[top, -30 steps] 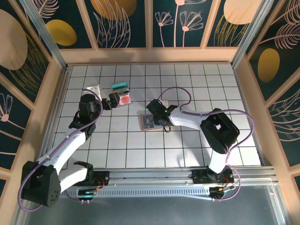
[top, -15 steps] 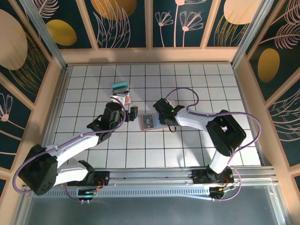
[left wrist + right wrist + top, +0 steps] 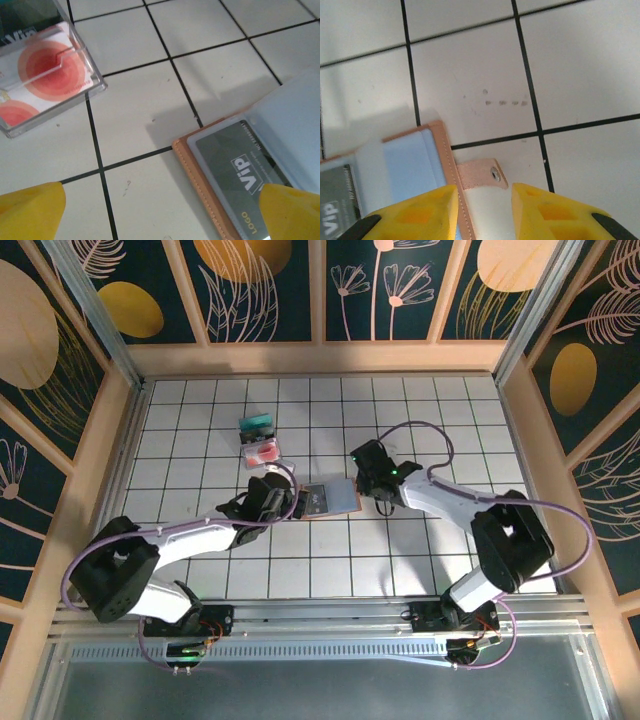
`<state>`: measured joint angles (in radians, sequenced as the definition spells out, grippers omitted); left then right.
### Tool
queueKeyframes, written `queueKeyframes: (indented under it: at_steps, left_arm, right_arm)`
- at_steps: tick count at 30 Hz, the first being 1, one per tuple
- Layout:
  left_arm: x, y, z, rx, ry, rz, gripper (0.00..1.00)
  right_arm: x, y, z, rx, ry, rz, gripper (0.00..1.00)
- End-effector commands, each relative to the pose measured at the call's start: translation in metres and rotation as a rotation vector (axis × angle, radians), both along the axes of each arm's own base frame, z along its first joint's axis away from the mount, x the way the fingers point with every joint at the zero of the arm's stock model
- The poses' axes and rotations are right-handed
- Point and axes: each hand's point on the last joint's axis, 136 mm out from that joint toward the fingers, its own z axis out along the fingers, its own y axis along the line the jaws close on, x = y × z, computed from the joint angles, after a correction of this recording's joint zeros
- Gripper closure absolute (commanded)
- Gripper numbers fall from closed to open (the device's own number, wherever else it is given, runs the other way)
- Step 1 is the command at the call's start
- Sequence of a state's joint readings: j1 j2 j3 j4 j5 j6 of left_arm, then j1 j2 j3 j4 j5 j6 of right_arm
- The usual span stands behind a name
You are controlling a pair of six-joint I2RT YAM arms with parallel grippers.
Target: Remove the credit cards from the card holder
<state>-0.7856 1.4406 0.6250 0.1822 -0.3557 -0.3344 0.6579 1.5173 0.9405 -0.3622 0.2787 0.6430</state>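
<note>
the card holder (image 3: 329, 499) lies open on the tiled bench (image 3: 400, 400), with a grey card (image 3: 239, 170) in its sleeve. the left claw (image 3: 160, 212) is spread wide at the holder's 9 o'clock edge, holding nothing. the right claw (image 3: 484, 207), at 3 o'clock, hovers near the snap tab (image 3: 481, 175), narrowly parted; it does not pinch the tab. a red-and-white card (image 3: 263, 452) and a teal card (image 3: 256, 424) lie toward 11 o'clock from the holder.
</note>
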Motion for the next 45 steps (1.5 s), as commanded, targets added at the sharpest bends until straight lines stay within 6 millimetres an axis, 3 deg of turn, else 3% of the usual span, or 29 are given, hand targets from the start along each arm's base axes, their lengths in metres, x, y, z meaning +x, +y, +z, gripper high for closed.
queueKeyframes:
  at_steps: [1,5,10,19,27,35,45]
  left_arm:
    - [0.011,-0.003,0.003,-0.032,-0.01,0.07,0.01]
    - [0.012,-0.003,-0.009,-0.054,0.026,0.111,0.01]
    - [0.014,0.0,-0.025,-0.049,0.068,0.161,0.01]
    - [0.017,0.01,-0.044,-0.056,0.131,0.213,0.01]
    - [0.015,0.016,-0.053,-0.051,0.156,0.217,0.01]
    - [0.014,0.011,-0.063,-0.042,0.184,0.189,0.01]
    - [0.009,0.019,-0.074,0.009,0.208,0.2,0.01]
  right_arm:
    - [0.003,0.004,0.023,0.079,-0.057,-0.006,0.66]
    - [0.003,0.023,0.04,0.174,-0.078,0.059,0.66]
    - [-0.002,0.056,0.042,0.291,-0.051,0.162,0.66]
    - [-0.009,0.1,0.01,0.406,0.079,0.257,0.71]
    - [-0.012,0.116,-0.017,0.423,0.159,0.285,0.73]
    - [-0.014,0.126,-0.023,0.435,0.175,0.305,0.73]
    - [-0.016,0.13,-0.04,0.421,0.215,0.314,0.74]
